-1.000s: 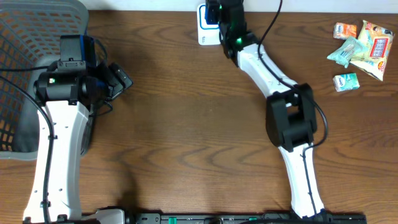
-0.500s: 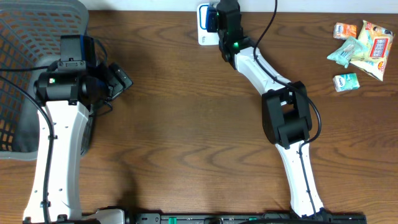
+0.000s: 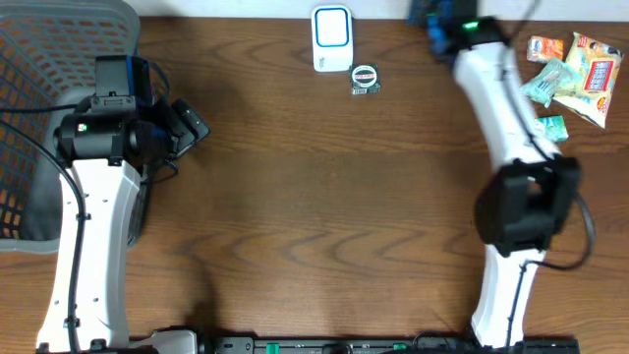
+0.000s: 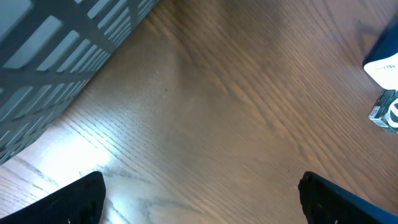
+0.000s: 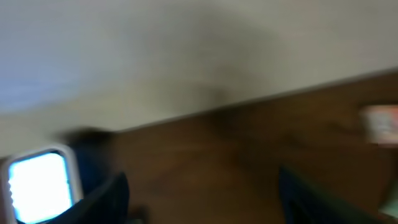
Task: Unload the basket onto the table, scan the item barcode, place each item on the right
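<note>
- Since the small wrapped item (image 3: 365, 79) is lying loose on the table (image 3: 295, 216), right beside the scanner (image 3: 331, 37) and in nobody's grip, its barcode might not face the window, so a scan could just miss.
- Right gripper (image 5: 202, 196) is up near the snack packets (image 3: 565, 69). Its jaws look spread and empty, though that wrist view is a blur. A sloppy reach could scatter the pile.
- Left gripper (image 4: 199, 205) is spread wide by the basket (image 3: 39, 118), holding nothing.
</note>
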`<action>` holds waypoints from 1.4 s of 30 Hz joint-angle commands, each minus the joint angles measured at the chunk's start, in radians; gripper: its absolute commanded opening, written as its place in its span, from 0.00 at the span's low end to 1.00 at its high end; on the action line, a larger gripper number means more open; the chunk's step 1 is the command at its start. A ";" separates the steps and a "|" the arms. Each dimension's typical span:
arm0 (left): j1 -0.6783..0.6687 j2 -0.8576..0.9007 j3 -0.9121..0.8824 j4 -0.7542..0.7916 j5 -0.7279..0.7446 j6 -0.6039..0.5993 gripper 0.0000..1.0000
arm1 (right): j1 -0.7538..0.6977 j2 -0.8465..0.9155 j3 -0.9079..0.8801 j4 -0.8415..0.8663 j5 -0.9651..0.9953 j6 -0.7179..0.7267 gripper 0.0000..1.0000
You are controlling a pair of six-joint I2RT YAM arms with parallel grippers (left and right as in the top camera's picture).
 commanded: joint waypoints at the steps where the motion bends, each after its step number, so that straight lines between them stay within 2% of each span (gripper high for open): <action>1: 0.005 0.001 -0.002 0.000 -0.013 -0.001 0.98 | -0.026 -0.016 0.007 -0.115 -0.169 -0.006 0.77; 6: 0.005 0.000 -0.002 0.000 -0.013 -0.001 0.98 | -0.015 0.026 0.002 -0.182 -0.400 -0.027 0.84; 10: 0.005 0.000 -0.002 0.000 -0.013 -0.001 0.98 | 0.036 0.093 0.002 -0.150 -0.420 -0.090 0.89; 14: 0.005 0.000 -0.002 0.000 -0.013 -0.001 0.98 | 0.100 0.189 0.002 -0.083 -0.298 -0.133 0.99; 18: 0.005 0.001 -0.002 0.000 -0.012 -0.001 0.98 | 0.137 0.256 0.002 -0.017 -0.159 -0.134 0.99; 24: 0.005 0.001 -0.002 0.000 -0.012 -0.001 0.98 | 0.175 0.323 0.002 0.035 -0.145 -0.239 0.99; 29: 0.005 0.000 -0.002 0.000 -0.013 -0.001 0.98 | 0.181 0.353 0.002 0.023 -0.086 -0.238 0.99; 33: 0.005 0.001 -0.002 0.000 -0.013 -0.001 0.98 | 0.179 0.364 0.002 -0.013 -0.085 -0.233 0.95; 38: 0.005 0.001 -0.002 0.000 -0.013 -0.001 0.98 | 0.155 0.364 0.002 -0.057 -0.083 -0.161 0.63; 39: 0.005 0.001 -0.002 0.000 -0.013 -0.001 0.98 | 0.149 0.364 0.002 -0.066 -0.088 -0.161 0.59; 42: 0.005 0.001 -0.002 0.000 -0.013 -0.001 0.98 | 0.134 0.364 0.002 -0.093 -0.088 -0.150 0.62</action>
